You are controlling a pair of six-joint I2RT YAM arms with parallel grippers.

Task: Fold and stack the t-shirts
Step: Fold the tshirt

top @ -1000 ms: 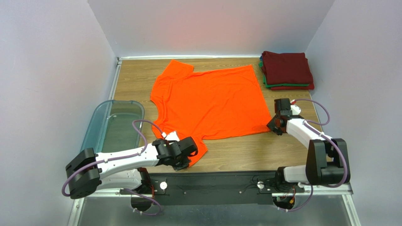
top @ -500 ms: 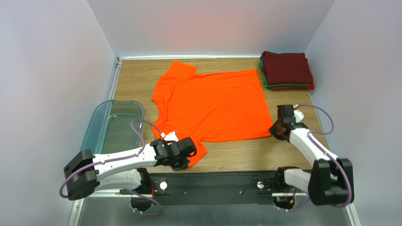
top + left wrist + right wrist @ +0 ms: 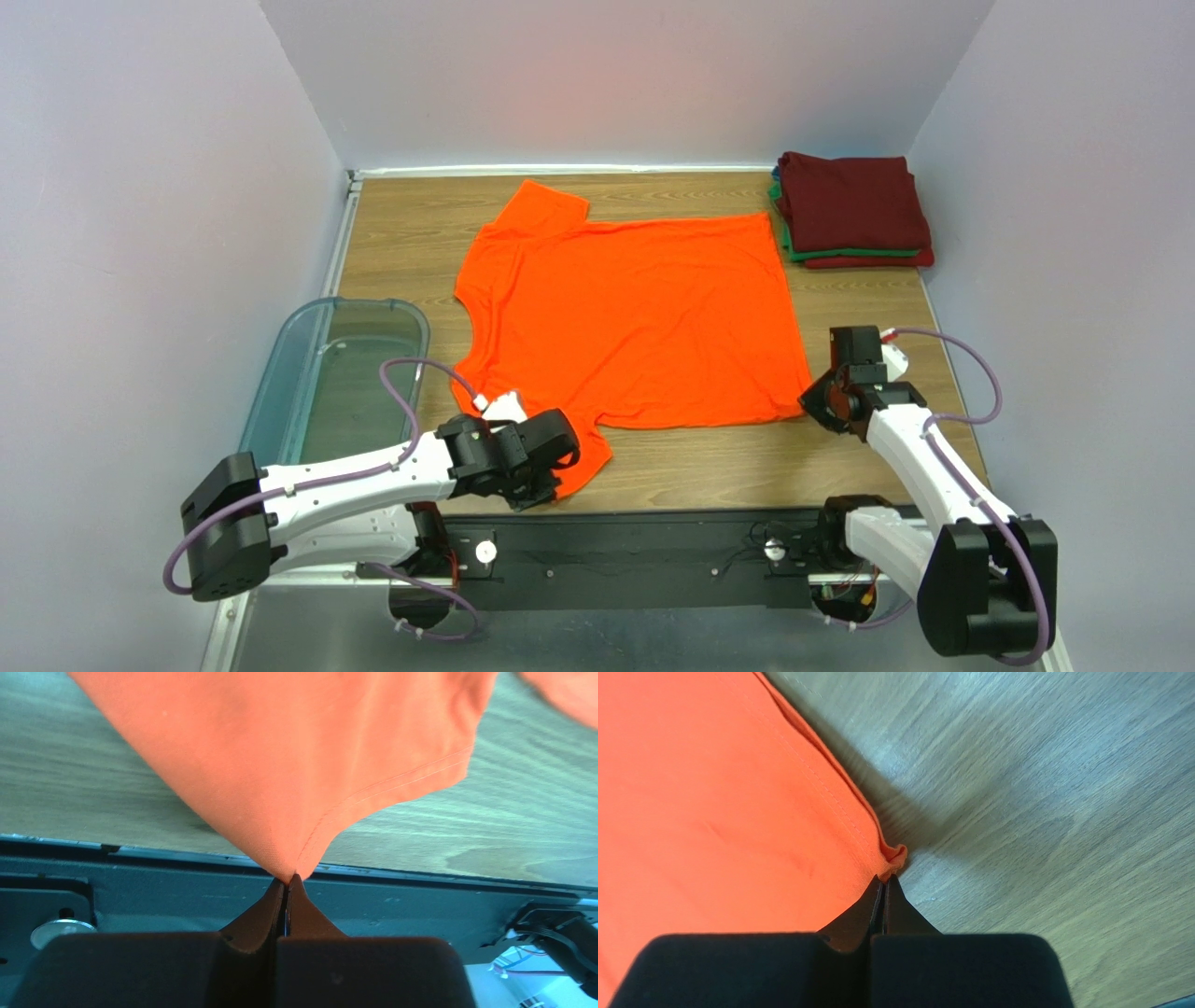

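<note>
You're dragging the orange t-shirt [image 3: 631,315] nearward and slightly right across the surface [image 3: 407,238]: left fingers [image 3: 270,903] clamping shut on its near-left sleeve, right fingers [image 3: 864,910] clamping its near-right hem corner. It's spreading flat, readying for folding.

No legible text, labels, brands or numbers in any view. Bright orange cloth t-shirt [image 3: 631,315], folded stack of maroon, green and red t-shirts [image 3: 853,203], translucent blue-grey plastic bin [image 3: 351,371], wooden surface [image 3: 407,231]: all plain.
</note>
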